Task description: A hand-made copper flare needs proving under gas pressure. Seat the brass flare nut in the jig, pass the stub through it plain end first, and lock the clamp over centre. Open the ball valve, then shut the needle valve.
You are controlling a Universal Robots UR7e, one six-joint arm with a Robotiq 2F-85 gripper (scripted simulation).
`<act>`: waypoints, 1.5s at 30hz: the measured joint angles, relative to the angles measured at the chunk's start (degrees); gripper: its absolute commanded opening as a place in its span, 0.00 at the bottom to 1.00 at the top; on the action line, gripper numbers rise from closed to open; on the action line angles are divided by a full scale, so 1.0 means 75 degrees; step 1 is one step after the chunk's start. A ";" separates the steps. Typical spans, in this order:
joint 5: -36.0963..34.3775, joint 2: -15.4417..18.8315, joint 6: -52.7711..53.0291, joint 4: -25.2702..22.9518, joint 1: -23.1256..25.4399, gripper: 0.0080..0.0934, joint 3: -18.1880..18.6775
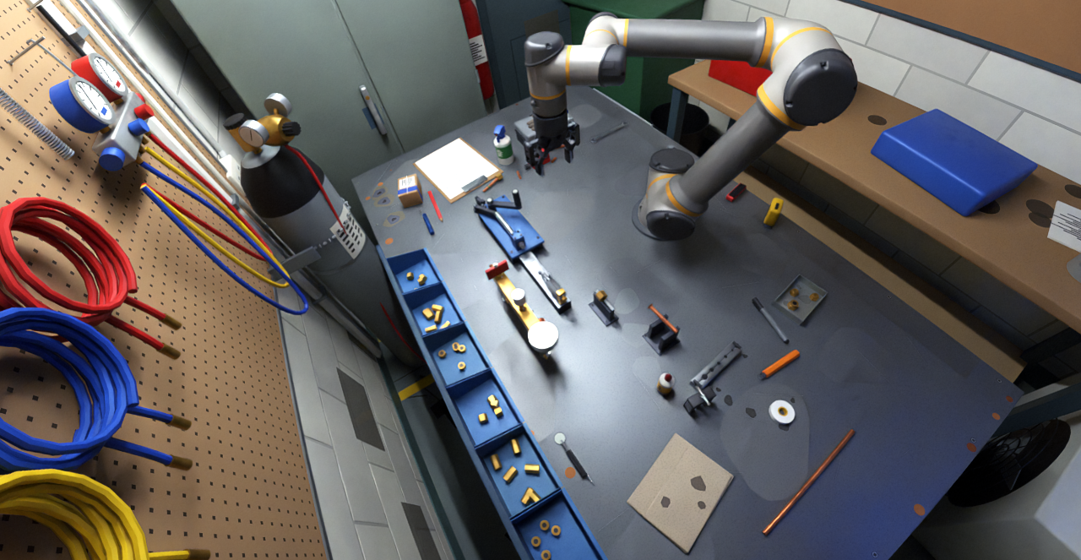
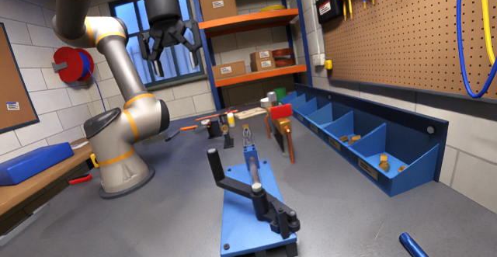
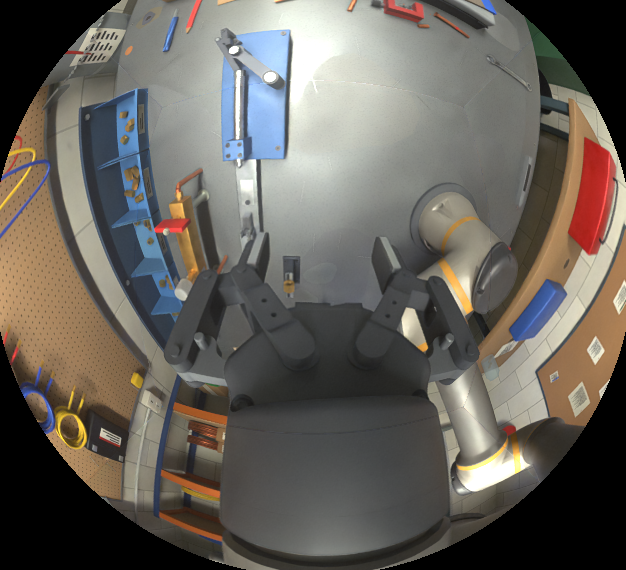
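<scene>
The brass flare nut [image 1: 601, 297] [image 3: 287, 282] sits on a small dark holder near the middle of the table, apart from the jig. The short copper stub [image 1: 662, 319] rests on a black cradle to its right. The blue clamp base [image 1: 511, 226] [image 2: 252, 206] [image 3: 255, 93] lies with its black lever handle [image 2: 216, 166] raised, and a grey jig rail [image 1: 546, 278] runs on from it. Beside the rail stands the brass valve block with the red handle [image 1: 497, 269] [image 2: 281, 112] and a round gauge [image 1: 543, 336]. My gripper [image 1: 550, 157] [image 2: 172, 59] [image 3: 320, 256] hangs high above the middle of the table, open and empty.
The blue parts bins [image 1: 476, 398] [image 2: 357, 140] line the table's wall side. A clipboard [image 1: 458, 169], a glue bottle [image 1: 503, 145] and a red clamp [image 3: 402, 7] lie at the far end. The arm's base [image 1: 669, 205] stands mid-table. A long copper pipe [image 1: 809, 481] and cardboard [image 1: 680, 493] lie at the near end.
</scene>
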 measured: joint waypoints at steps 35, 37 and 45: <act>-0.0008 -0.0039 0.0462 -0.0129 0.0457 0.52 0.0176; -0.0011 -0.0047 0.0703 -0.0200 0.0698 0.52 0.0261; -0.0024 0.0069 0.2172 -0.0699 0.2172 0.52 0.0678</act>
